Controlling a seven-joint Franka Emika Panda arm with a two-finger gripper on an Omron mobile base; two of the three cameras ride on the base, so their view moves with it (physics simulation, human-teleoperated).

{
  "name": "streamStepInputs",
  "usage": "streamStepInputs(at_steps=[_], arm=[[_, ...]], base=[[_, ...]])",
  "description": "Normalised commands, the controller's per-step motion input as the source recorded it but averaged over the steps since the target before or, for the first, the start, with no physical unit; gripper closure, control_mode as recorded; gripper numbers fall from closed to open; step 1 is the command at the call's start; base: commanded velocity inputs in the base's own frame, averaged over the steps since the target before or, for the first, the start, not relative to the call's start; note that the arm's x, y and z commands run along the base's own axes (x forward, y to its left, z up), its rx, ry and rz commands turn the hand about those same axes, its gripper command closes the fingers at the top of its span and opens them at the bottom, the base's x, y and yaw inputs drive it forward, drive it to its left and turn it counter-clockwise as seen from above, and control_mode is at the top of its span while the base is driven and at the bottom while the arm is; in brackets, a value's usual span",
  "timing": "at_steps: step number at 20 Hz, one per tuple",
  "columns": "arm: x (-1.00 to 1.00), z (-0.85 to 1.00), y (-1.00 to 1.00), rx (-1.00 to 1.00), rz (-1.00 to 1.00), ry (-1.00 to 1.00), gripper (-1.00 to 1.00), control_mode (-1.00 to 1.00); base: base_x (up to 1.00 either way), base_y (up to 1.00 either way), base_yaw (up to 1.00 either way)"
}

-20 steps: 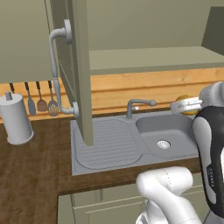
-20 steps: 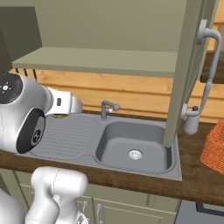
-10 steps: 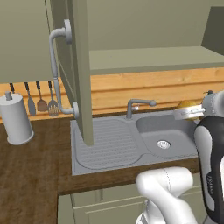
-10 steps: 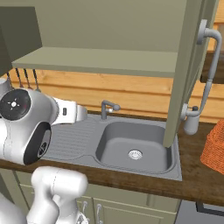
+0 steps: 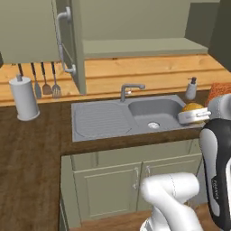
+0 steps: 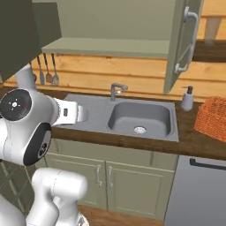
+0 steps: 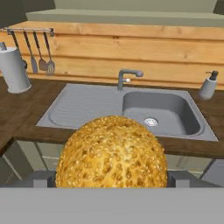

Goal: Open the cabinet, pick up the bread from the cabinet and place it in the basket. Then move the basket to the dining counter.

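Observation:
The bread (image 7: 112,153), a round golden-brown seeded bun, sits between the fingers of my gripper (image 7: 112,180), which is shut on it. In the left base view the bread (image 5: 193,107) rides in the white hand over the right end of the sink. The cabinet (image 5: 135,47) above the sink stands open, with one door (image 5: 77,45) swung out at the left and the other door (image 6: 180,44) at the right. The orange basket (image 6: 214,117) stands on the counter to the right of the sink, and its corner (image 5: 220,88) peeks out behind my arm. The dining counter is out of view.
A grey sink (image 5: 153,113) with a faucet (image 5: 128,90) lies below the cabinet. A soap bottle (image 6: 188,98) stands between sink and basket. A paper towel roll (image 5: 25,98) and hanging utensils (image 5: 45,81) are at the left. Low cupboard fronts (image 5: 131,176) run under the counter.
The whole picture has shifted: the base has backed away from the counter, so the low cupboards now show. The gripper has kept the bread and come down a little.

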Motion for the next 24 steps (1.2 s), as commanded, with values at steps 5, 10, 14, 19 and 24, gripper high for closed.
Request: streamStepInputs(at_steps=[5,10,14,19,24], arm=[[0.00,0.00,0.00,0.00,0.00,0.00,1.00,1.00],[0.00,0.00,0.00,0.00,0.00,0.00,1.00,1.00],[0.00,0.00,0.00,0.00,0.00,0.00,1.00,1.00],[0.00,0.00,0.00,0.00,0.00,0.00,1.00,1.00],[0.00,0.00,0.00,0.00,0.00,0.00,1.00,1.00]], base=[[-1.00,-0.04,-0.06],[-0.99,-0.51,-0.21],[-0.17,-0.92,-0.25],[0.75,-1.00,-0.12],[1.00,-0.79,0.00]])
